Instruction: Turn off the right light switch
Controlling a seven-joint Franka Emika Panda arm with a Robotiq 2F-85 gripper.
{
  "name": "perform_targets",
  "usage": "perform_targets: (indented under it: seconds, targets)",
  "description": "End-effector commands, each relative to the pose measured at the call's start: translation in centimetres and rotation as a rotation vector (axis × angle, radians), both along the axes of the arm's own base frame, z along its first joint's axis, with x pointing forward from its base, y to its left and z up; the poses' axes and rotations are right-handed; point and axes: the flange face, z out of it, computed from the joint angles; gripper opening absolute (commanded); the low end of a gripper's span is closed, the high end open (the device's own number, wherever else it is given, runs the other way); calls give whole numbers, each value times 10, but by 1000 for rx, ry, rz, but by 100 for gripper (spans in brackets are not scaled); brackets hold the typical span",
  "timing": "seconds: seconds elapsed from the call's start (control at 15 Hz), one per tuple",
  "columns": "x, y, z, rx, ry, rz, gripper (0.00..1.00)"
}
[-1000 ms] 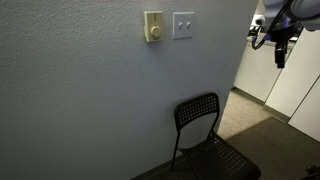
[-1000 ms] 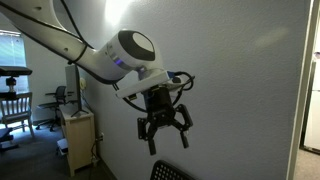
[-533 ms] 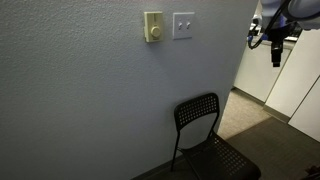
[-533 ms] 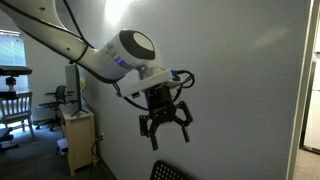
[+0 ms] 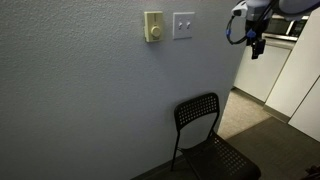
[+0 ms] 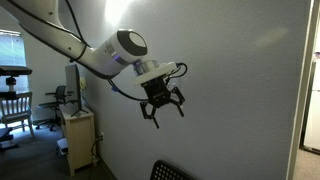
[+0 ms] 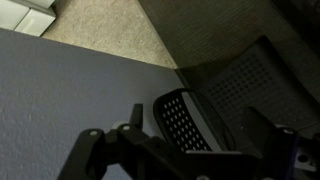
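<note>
Pincer [image 5: 256, 50] apart from right light switch [image 5: 183, 25]

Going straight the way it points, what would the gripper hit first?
Likely the chair: the gripper points down, and the wrist view centres on the backrest. Depth is unclear; it could miss and reach the floor.

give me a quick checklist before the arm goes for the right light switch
1. right light switch in view, unblocked: ok
2. gripper open, empty: ok
3. gripper at the switch: not ok, apart from it, off to the side
4. switch on or off: cannot tell, too small
5. dial plate told apart from target: ok, beside it
6. chair below, likely out of the path: ok
</note>
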Motion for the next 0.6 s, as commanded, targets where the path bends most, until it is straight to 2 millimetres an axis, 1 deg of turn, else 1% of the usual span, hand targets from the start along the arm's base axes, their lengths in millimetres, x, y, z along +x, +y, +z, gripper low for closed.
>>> perform_targets:
  seconds: [0.0,0.2,0.33,0.4,0.53]
  targets:
    - [25,22,14,-28,-26,195,100]
    - [38,39,29,-24,-64,355,100]
    - [42,45,36,-26,-103,462,100]
    - [32,45,34,-15,-84,374,100]
    - [35,48,37,-20,-99,425,100]
